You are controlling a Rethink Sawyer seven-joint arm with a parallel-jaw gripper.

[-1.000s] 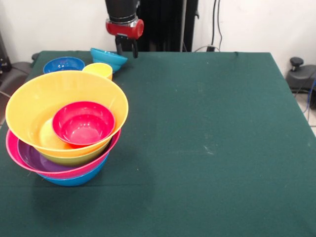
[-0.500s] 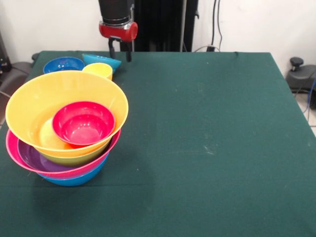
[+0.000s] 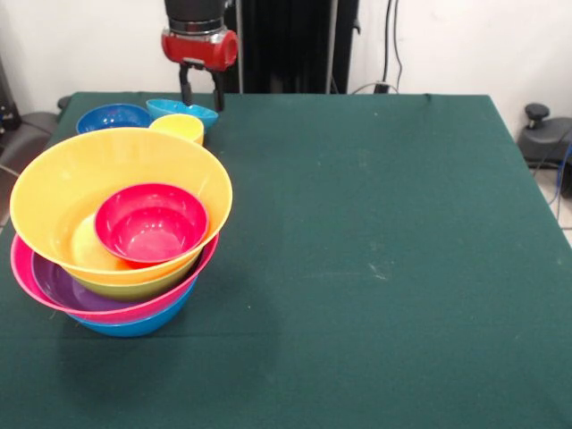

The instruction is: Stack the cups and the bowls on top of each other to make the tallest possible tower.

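Observation:
The tower [image 3: 116,232] stands at the table's left front: a blue bowl [image 3: 134,325] at the bottom, then pink [image 3: 21,264], purple [image 3: 63,288], green [image 3: 134,289] and a large orange bowl [image 3: 54,192] with a small red bowl [image 3: 150,223] inside. Behind it stand the yellow-orange cup [image 3: 177,127], a dark blue bowl [image 3: 114,117] and a light blue bowl [image 3: 170,111]. My gripper [image 3: 202,96] hangs over the light blue bowl's right part with its fingers apart. I cannot tell whether it touches the bowl. The red cup is out of view.
The green table [image 3: 375,268] stretches to the right of the tower. The robot's black pedestal [image 3: 286,45] stands behind the far edge. A black device [image 3: 541,134] sits off the table's right side.
My gripper has moved left along the far edge. The light blue bowl has shifted left with it and is still tilted behind the yellow cup.

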